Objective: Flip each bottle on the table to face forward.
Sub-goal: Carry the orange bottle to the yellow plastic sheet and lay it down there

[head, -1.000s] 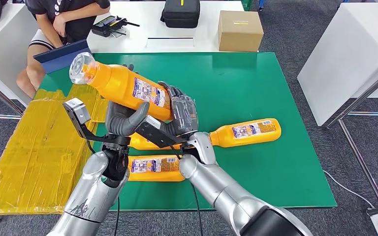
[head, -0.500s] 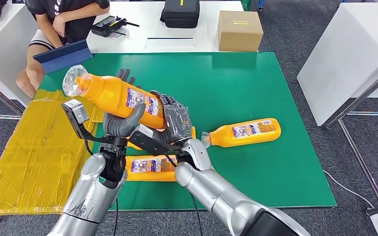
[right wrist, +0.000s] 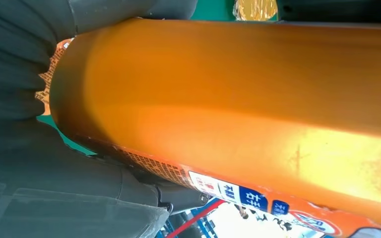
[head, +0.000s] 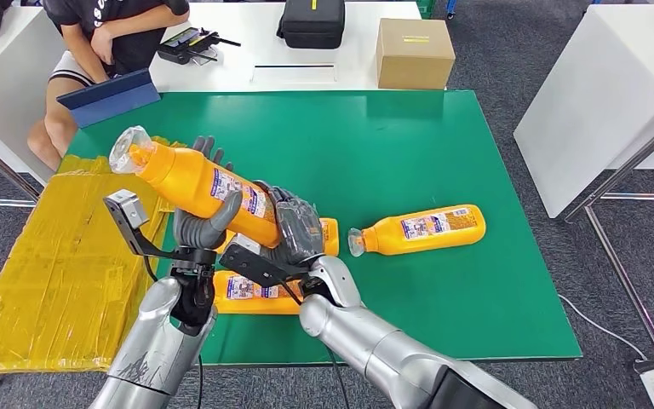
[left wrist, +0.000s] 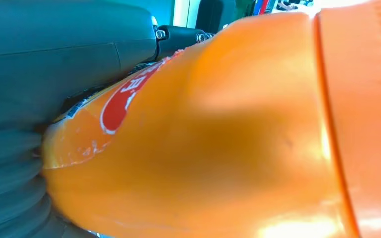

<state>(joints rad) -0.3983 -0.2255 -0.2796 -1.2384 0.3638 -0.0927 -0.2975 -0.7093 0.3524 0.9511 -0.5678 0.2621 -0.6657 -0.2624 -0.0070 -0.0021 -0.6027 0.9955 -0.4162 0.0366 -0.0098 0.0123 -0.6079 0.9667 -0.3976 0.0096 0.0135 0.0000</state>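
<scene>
Fingers [head: 207, 152] of the left hand [head: 204, 217] are still mostly open behind the middle of an orange bottle [head: 196, 183] held tilted above the green counter [head: 409, 153] in the head view, its clear cap end raised toward the counter's far left corner. The right hand [head: 296, 228] clasps the same bottle at its lower, base end, dark fingers closed over the label. Beneath the two hands lie a second bottle [head: 255, 291] near the front edge and a third bottle [head: 328, 235], mostly hidden behind the right hand. A fourth bottle [head: 419, 228] lies on its side to the right, well apart from the hands, label up and cap toward them. Yellow sheeting [head: 60, 256] covers the left part of the counter. Behind it, a seated person [head: 106, 38] leans at a white desk [head: 247, 43] carrying a black case [head: 313, 21] and a cardboard box [head: 415, 53].

Left wrist view: the orange bottle [left wrist: 228, 134] presses close against the hand's grey cover [left wrist: 39, 89], a red-and-white label patch at the contact.

Right wrist view: the bottle's orange body [right wrist: 238, 99] runs across the frame, gripped between grey thumb [right wrist: 64, 198] and cover, label strip along one edge.
</scene>
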